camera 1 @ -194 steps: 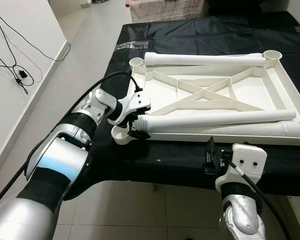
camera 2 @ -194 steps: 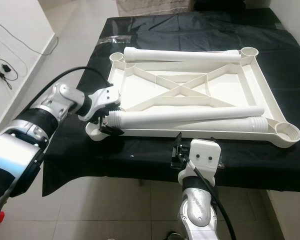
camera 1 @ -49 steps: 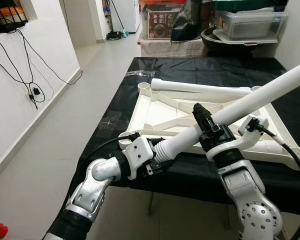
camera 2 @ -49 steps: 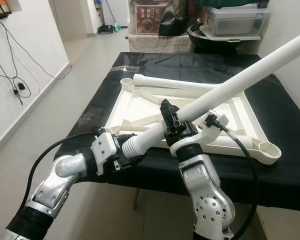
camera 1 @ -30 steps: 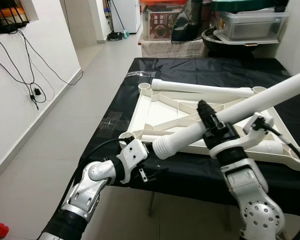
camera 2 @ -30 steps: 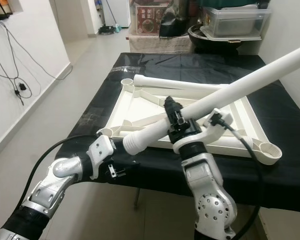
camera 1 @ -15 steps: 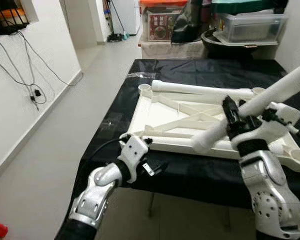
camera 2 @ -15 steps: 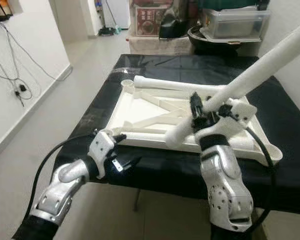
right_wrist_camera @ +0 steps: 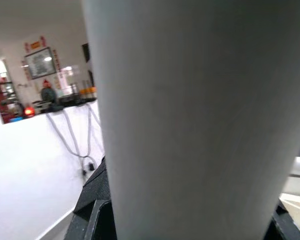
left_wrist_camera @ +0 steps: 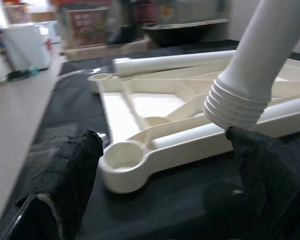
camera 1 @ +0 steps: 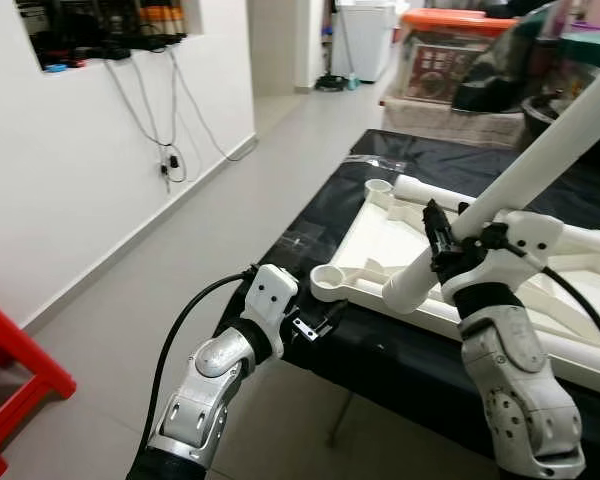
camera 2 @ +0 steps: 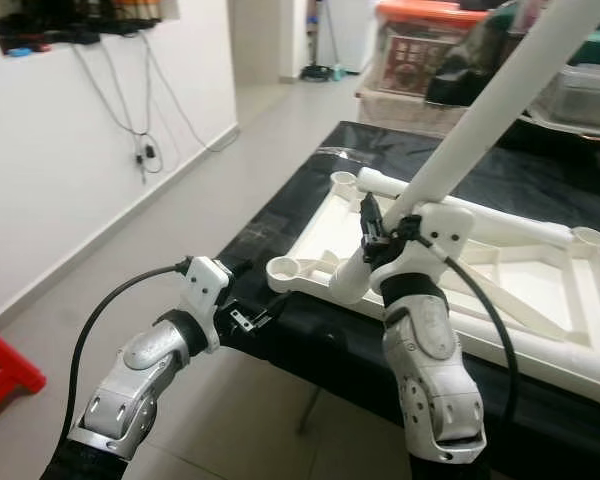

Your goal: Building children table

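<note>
Gripping a long white plastic tube leg point(camera 1: 540, 150), the right gripper point(camera 1: 448, 240) is holding it slanted above the near corner of the upturned white plastic children's tabletop point(camera 2: 500, 275).
Head views: the tabletop is lying on a black-covered table point(camera 1: 380, 345), a second white tube point(camera 2: 460, 215) resting along its far side; the left gripper point(camera 2: 248, 318) is hovering at the table's edge, open floor and a red stool point(camera 1: 5, 370) lying to the robot's left. Left wrist view: black fingers point(left_wrist_camera: 72, 170) are standing apart, empty, facing the round corner socket point(left_wrist_camera: 122, 155), the tube's ribbed end point(left_wrist_camera: 237, 107) hanging just above. Right wrist view: fingers are clamping the tube.
</note>
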Controlling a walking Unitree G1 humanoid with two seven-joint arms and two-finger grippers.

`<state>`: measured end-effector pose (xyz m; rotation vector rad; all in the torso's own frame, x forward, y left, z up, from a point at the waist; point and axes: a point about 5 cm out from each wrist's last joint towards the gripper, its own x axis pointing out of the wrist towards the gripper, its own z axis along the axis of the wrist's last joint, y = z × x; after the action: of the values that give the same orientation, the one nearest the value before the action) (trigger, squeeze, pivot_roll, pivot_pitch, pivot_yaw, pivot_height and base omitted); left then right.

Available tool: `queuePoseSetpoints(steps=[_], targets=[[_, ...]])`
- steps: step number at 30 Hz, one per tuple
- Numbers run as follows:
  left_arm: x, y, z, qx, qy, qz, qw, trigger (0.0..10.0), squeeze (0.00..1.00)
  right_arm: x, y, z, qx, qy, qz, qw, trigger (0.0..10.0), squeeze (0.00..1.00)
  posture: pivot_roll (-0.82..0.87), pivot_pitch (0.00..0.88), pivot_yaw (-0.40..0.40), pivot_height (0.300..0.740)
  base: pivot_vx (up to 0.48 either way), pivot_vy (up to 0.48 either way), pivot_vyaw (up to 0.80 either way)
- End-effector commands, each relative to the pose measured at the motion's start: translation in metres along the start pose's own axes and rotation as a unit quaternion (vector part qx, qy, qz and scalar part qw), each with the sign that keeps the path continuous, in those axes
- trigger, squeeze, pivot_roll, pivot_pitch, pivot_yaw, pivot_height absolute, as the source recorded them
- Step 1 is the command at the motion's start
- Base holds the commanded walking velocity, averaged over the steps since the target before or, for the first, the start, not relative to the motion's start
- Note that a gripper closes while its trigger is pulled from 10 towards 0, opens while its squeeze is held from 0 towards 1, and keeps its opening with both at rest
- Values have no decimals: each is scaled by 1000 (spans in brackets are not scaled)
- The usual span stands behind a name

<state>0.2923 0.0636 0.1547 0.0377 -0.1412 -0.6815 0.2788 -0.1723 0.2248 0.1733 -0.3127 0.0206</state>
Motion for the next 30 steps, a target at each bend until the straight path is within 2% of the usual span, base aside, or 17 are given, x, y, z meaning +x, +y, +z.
queuePoseSetpoints(steps=[1, 4, 6, 12, 24, 30], targets=[[-1, 3, 2, -12, -4, 23, 1000, 10000, 0, 0, 1, -2, -1, -4, 0, 1000, 10000, 0, 34, 0, -36, 740, 0, 0, 0], [0, 7, 6, -22, -13, 45, 999, 10000, 0, 0, 3, -3, -2, -5, 0, 1000, 10000, 0, 34, 0, -37, 740, 0, 0, 0], [2, 12, 10, -19, -20, 68, 997, 10000, 0, 0, 5, -3, -13, -7, 3, 1000, 10000, 0, 33, 0, -36, 740, 272, 0, 0], [1, 21, 9, -8, -15, 92, 996, 10000, 0, 0, 6, -4, -15, -9, 5, 1000, 10000, 0, 35, 0, -39, 740, 297, 0, 0], [1, 21, 10, -13, -12, 101, 995, 10000, 0, 2, 8, -3, -14, -17, 9, 1000, 10000, 0, 35, 0, -39, 740, 312, 0, 0], [2, 25, 10, -19, -12, 122, 992, 10000, 0, 3, 9, 0, -10, -23, 16, 1000, 10000, 0, 35, 0, -37, 740, 0, 0, 0]])
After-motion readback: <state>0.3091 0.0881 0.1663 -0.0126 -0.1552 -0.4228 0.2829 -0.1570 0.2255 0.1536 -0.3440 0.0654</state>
